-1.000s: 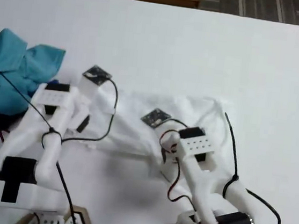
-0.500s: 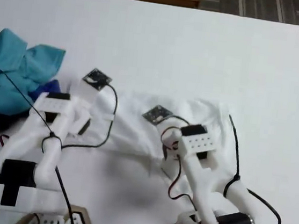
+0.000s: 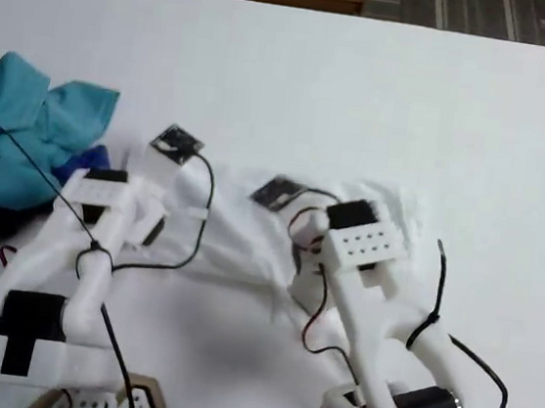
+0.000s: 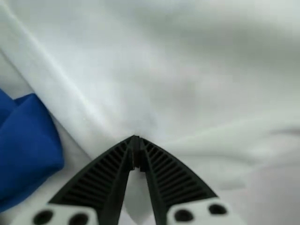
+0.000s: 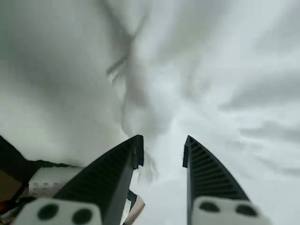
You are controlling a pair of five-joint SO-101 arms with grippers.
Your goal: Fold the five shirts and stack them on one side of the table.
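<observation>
Left gripper (image 4: 136, 139) pinched shut on a fold of the white shirt (image 3: 239, 235), which lay rumpled mid-frame (creased, partly spread); right gripper (image 5: 162, 147) stood partly open over its wrinkles.

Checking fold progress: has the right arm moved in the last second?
Yes. The right arm slid over the white shirt toward the far edge of the table.
</observation>
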